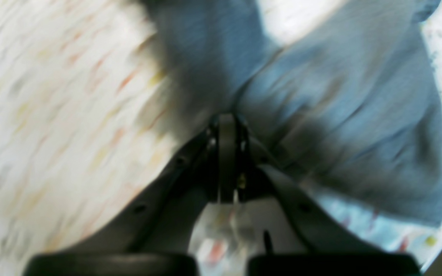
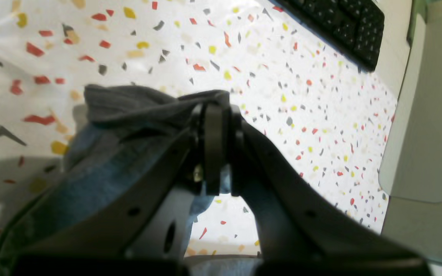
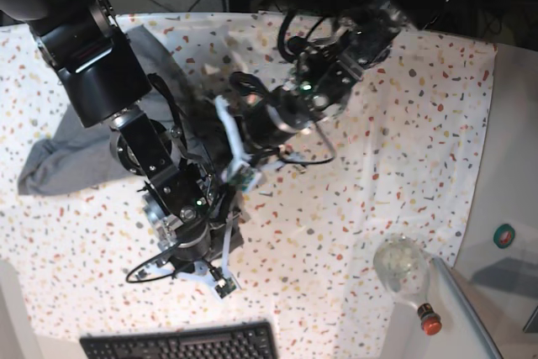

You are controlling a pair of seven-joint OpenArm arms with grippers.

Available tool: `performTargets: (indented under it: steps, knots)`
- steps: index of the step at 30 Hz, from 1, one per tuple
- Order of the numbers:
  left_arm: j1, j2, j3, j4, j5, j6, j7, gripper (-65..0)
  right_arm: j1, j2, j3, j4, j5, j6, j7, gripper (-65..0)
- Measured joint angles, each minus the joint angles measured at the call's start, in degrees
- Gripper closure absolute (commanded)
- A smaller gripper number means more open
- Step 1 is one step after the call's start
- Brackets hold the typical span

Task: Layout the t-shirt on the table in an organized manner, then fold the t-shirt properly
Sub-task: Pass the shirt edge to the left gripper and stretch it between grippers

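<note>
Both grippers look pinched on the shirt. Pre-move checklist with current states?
1. Left gripper shut on the t-shirt: ok, fabric bunches at its tips.
2. Right gripper shut on the t-shirt: ok, a dark fold is pinched at its tips.
3. Shirt laid flat on the table: not ok, bunched under the arms.
4. Which shirt parts are gripped: cannot tell.
5. Keyboard clear of the shirt: ok.
6. Left wrist view sharp: not ok, blurred.
</note>
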Motion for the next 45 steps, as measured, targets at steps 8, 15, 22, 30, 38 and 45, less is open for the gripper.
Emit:
performTargets:
  steps: [8,15,22,30,38,45]
  knots:
    - [-11.2,13.7,16.4,-31.6,0.0,-0.3,-11.5,0.0,1.5,4.0,-0.2,0.2,0.1,0.4,0.3,0.0]
    - [-10.9,11.2,17.9,-37.4,-1.2,-1.2,-17.7,0.0,4.4,8.8,0.2,0.0,0.3,0.4,0.5,0.0]
    - [-9.6,-0.7,4.4,-32.5,-1.3,-1.5,-18.4,0.0,4.6,12.2,0.2,-0.4,0.4,0.4,-1.9,0.0]
    - [-11.0,-7.0,-9.0,-21.4,-0.1,-0.4,-3.9,0.0,4.3,12.5,1.7,-0.2,0.5,0.4,-7.8,0.0]
    - [-2.0,-9.7,-19.3,-5.0,0.2,0.4,3.5,0.0,1.8,12.3,7.7,-0.8,0.8,0.4,-9.7,0.0]
    - [9.7,-10.8,-32.2,0.7,-1.0,-0.3,2.1,0.0,1.5,12.7,22.3,-2.2,-0.1,0.4,-10.0,-3.6]
